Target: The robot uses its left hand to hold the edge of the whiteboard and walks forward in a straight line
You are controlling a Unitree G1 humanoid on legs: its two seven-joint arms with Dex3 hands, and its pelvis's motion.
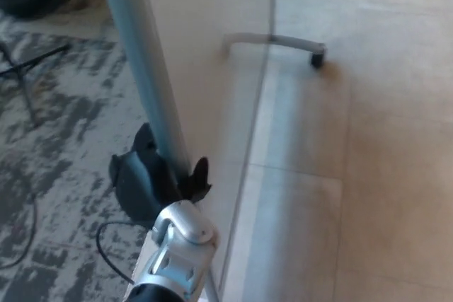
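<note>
The left hand (152,182) is clamped around the whiteboard's (205,47) grey edge post (141,68) (wrapped from both sides), likely to steer it. Its wheeled foot (283,40) rests ahead on the tiled floor (382,175).

Light: you see the floor (396,175) right of the left hand (152,182) warm and bright | Shade: carpet (56,139) left of it dimmer, far corner near black | Blur: whole frame soft, whiteboard (205,47) above the hand pale | Glare: sheen on wrist (185,235)
</note>
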